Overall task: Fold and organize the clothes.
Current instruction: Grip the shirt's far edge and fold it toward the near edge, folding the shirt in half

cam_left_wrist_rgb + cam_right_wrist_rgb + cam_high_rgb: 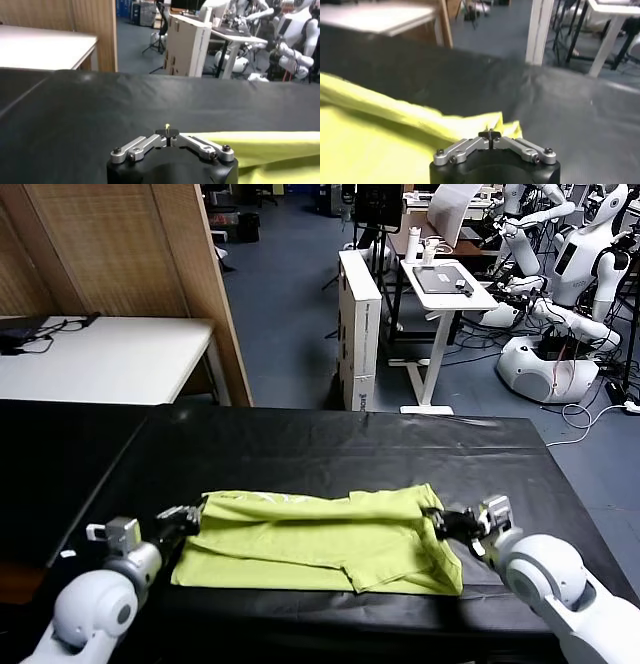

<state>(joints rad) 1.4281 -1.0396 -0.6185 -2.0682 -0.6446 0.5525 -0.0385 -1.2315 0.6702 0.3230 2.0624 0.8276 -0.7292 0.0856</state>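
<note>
In the head view, the lime yellow-green short-sleeved cotton T-shirt (320, 539) is lying partly folded on the wide table with a black cover (330, 446), toward its near edge. A faint white print is showing on the upper layer near the shirt's 10 o'clock corner. The left gripper (196, 513) is sitting at the shirt's 9 o'clock end with its jaws pressed together on the cloth edge. The right gripper (437, 520) is sitting at the 3 o'clock end, its jaws also pinching the cloth there, where the fabric is bunching. At 12 o'clock from the shirt the black cover is lying bare up to the far edge. Beyond the table, a white desk (105, 356) is standing at 10 o'clock, a tall white cardboard box (358, 327) at 12 o'clock, and white humanoid robots (560, 294) at 2 o'clock; all are well apart from the shirt.

In the left wrist view, the left gripper (169, 136) is closing its jaws on a tiny tip of yellow-green cloth, and the shirt (270, 150) is spreading away beside it.

In the right wrist view, the right gripper (491, 135) is pinching a folded yellow-green corner (485, 125) between closed jaws; black cover is lying open behind it.
</note>
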